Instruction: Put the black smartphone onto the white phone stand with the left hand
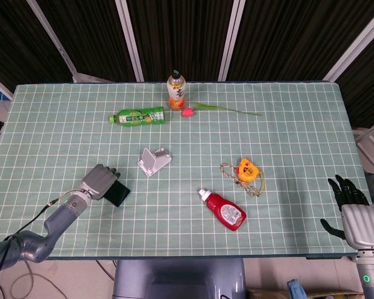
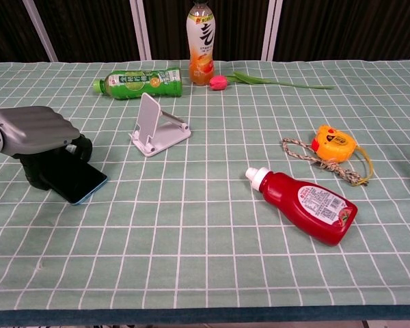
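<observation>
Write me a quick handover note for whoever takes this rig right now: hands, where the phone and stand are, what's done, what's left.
Left hand: closed over the far-left end of the black smartphone, fingers curled around it; phone looks tilted, one end at or near the tablecloth.
Right hand: open, idle at the table's near-right edge, holding nothing.
White phone stand: upright and empty, right of and beyond the phone.
Done: the left hand has a hold on the phone.
Left: lift it, carry it to the stand, seat it against the backrest, release.

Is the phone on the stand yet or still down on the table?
Not on it: the black smartphone lies apart from the empty white phone stand, under the left hand.
</observation>
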You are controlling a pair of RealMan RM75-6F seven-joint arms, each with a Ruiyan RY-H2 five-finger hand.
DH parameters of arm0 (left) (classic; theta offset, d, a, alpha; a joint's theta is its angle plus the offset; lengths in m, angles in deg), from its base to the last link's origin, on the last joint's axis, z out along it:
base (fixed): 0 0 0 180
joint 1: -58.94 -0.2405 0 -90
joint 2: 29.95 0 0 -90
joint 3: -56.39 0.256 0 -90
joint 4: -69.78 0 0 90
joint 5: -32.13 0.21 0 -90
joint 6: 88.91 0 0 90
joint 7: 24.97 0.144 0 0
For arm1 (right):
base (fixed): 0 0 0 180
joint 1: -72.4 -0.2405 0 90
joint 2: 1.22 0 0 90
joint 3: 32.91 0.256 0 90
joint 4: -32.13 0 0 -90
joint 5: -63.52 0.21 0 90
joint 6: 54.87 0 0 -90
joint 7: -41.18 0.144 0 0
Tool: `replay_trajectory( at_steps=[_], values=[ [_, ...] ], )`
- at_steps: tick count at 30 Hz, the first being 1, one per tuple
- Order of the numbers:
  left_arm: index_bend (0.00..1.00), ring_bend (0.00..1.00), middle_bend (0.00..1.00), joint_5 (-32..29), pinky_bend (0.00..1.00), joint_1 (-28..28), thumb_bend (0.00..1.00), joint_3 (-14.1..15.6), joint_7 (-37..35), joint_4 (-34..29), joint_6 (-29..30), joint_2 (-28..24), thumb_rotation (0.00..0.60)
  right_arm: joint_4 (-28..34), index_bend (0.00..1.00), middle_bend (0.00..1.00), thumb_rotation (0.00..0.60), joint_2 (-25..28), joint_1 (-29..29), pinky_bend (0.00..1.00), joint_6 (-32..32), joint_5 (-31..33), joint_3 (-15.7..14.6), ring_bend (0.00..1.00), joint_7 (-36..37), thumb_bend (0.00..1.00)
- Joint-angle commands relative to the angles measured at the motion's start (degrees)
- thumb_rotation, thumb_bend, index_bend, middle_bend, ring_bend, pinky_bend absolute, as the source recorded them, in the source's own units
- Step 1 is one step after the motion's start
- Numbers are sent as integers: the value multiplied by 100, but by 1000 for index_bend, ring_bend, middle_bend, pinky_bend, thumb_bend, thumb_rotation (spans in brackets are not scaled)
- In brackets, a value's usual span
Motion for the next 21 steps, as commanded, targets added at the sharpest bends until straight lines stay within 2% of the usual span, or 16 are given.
replay_trajectory(
  at_steps=[1,12,21],
  values=[
    [486,435,571,52,514,-30,243,-10,-87,1,43,-20,600,1,47,0,600,-1,-1,178,0,0,0,0,-4,307],
    [506,454,591,118,536,-149,243,-229,-560,-214,294,-159,600,1,48,0,600,-3,2,178,-4,-3,-1,0,1,308],
    [507,454,589,-724,538,-446,243,-875,-862,-741,979,95,600,-2,48,0,600,2,0,178,0,-9,-3,0,28,310]
  ],
)
